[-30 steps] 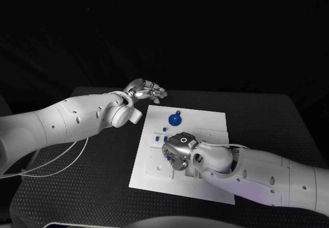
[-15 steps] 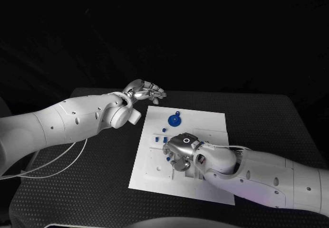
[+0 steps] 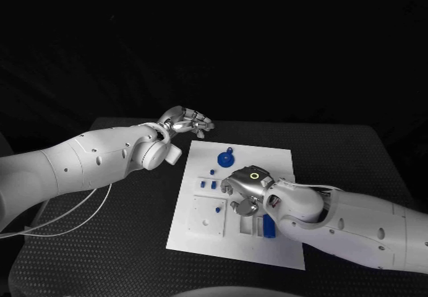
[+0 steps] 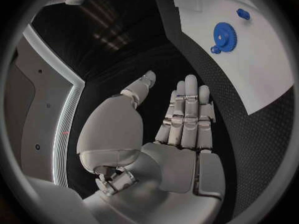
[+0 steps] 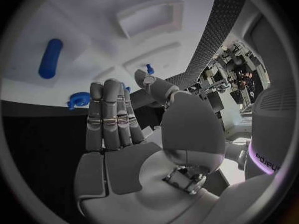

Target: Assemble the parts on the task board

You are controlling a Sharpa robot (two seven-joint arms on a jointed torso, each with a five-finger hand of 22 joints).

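Silver right hand (image 3: 242, 189) — fingers apart, empty

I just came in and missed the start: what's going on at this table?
A two-armed robot is assembling small blue parts on a white task board. Its right hand is over the middle of the board, fingers extended and holding nothing. A blue oblong part lies in the board beside that arm. The left hand is off the board at its far corner, open and idle. A blue gear sits near the board's far edge.
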